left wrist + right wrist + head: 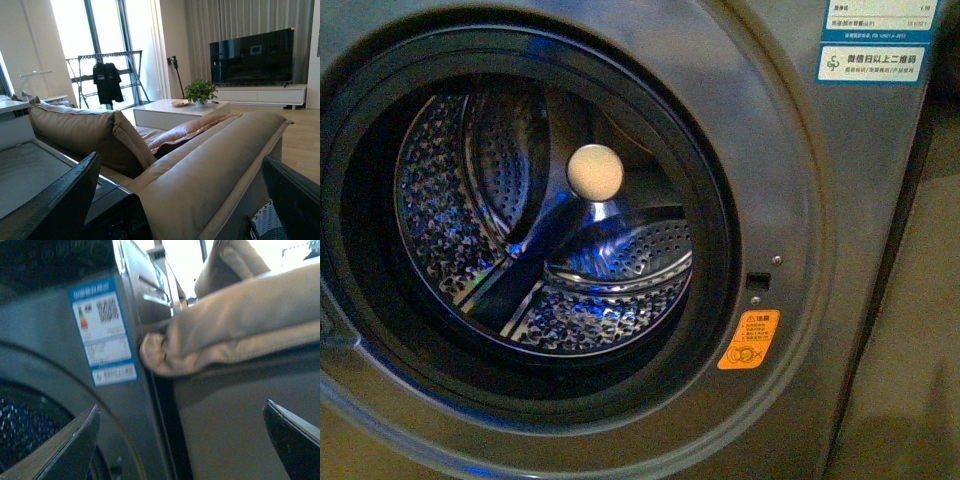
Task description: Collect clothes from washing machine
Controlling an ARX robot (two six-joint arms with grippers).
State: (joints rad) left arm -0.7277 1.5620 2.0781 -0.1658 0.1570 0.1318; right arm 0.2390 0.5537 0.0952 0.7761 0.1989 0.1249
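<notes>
Front view: washing machine [800, 200] porthole open, perforated drum [570, 260] looks bare; no clothes visible in it; a black shirt hangs on a drying rack in the left wrist view. Right gripper [180, 440] spread wide, empty, beside the porthole rim, likely nearer. Left gripper [180, 200] wide, empty, faces a sofa [200, 160]. Orange sticker [749, 340] and blue label [102, 332]: print unreadable.

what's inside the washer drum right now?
Front view: the washing machine drum shows only bare perforated steel, ribs and a pale round disc. No clothes visible. The near bottom behind the black rim is hidden.
</notes>
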